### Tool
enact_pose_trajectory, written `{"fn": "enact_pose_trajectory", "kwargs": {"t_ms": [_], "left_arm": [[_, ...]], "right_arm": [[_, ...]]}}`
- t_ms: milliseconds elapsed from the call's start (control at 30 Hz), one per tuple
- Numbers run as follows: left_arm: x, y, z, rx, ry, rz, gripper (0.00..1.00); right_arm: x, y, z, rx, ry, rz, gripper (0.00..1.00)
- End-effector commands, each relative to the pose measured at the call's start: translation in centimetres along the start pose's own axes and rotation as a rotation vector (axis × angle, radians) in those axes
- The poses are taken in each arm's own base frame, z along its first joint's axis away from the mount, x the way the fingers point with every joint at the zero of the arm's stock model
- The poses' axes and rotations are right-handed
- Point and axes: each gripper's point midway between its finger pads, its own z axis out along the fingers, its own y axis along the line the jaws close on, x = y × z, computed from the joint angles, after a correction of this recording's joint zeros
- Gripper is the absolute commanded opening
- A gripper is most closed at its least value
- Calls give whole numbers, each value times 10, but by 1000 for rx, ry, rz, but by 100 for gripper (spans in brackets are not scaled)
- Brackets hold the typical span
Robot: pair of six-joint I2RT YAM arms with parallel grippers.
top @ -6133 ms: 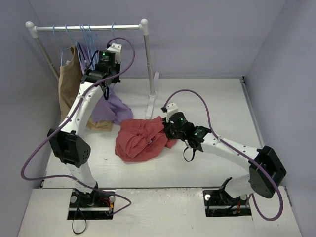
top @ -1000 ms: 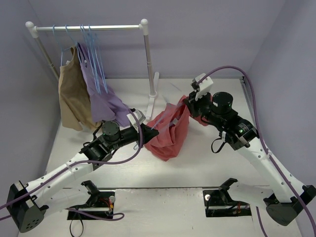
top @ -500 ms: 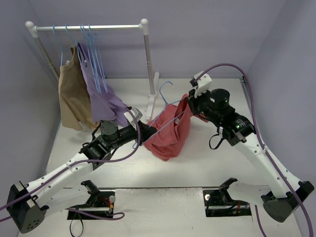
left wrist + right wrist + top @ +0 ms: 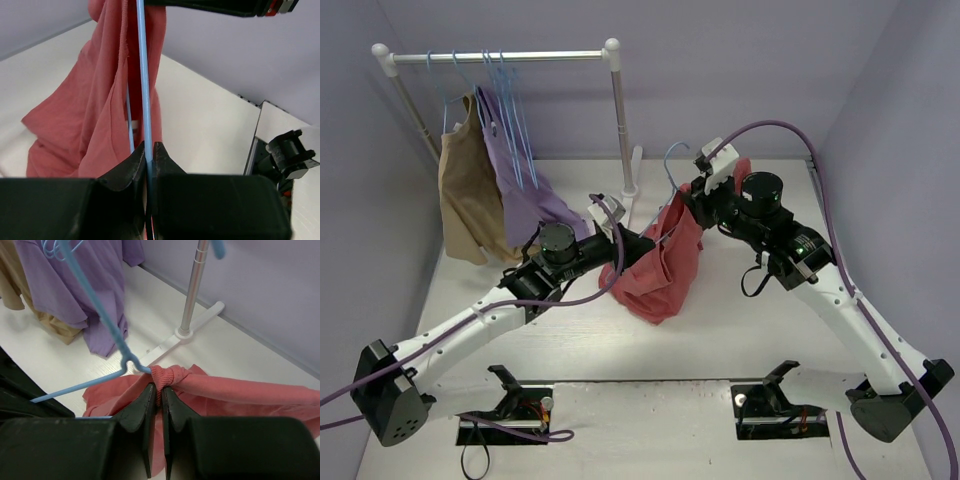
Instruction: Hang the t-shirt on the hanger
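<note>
The weakest link is the left gripper [image 4: 149,147]. Its jaws are pressed together on nothing more than the thin blue wire of the hanger [image 4: 144,85], low on the frame. The long stretch of wire rising ahead of the fingertips can therefore twist or slide in that pinch once the cloth drags on it.

The right gripper [image 4: 159,389] is pinching only a small rolled bunch of the ribbed neckline of the t-shirt [image 4: 235,390]. The hanger's neck, where the hook stem meets the arms, sits just beyond and to the left of its tips in the wrist view. A sideways tug could pull that fold free, and the garment would drop.

Most of the shirt hangs in a heap below and between both tools. Whether its bottom touches the table [image 4: 750,330] I cannot tell. I judge the cloth is gathered on one side of the frame, so it could slip off that shoulder rather than seat over both. The hook stands up right beside the right gripper's body, a likely snag.

The left arm lies low and stretched out from its base, its forearm angled forward and to its right, with the fingers aiming up along the wire. The right arm is lifted high with the elbow bent and the wrist bowed down toward its left, holding the collar above the heap
</note>
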Motion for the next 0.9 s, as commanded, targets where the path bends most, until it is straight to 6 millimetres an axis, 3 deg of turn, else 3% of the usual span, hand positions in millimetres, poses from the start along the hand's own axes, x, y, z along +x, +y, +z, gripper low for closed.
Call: {"fn": "enact_pose_trajectory", "kwargs": {"t_ms": [0, 100, 300, 567, 867], "left_arm": [[-72, -30, 12, 138, -229, 50, 0], [-65, -30, 18, 156, -230, 21, 0], [-55, -27, 18, 154, -238, 0, 0], [-37, -14, 18, 134, -235, -29, 0], [-32, -2, 13, 173, -203, -42, 0]], "right_arm": [[-36, 10, 0, -49, -110, -22, 5], [-35, 8, 1, -41, -105, -28, 8], [-23, -3, 2, 15, -77, -41, 25], [-22, -14, -21, 55, -99, -68, 60], [-19, -29, -38, 118, -80, -142, 65]]}}
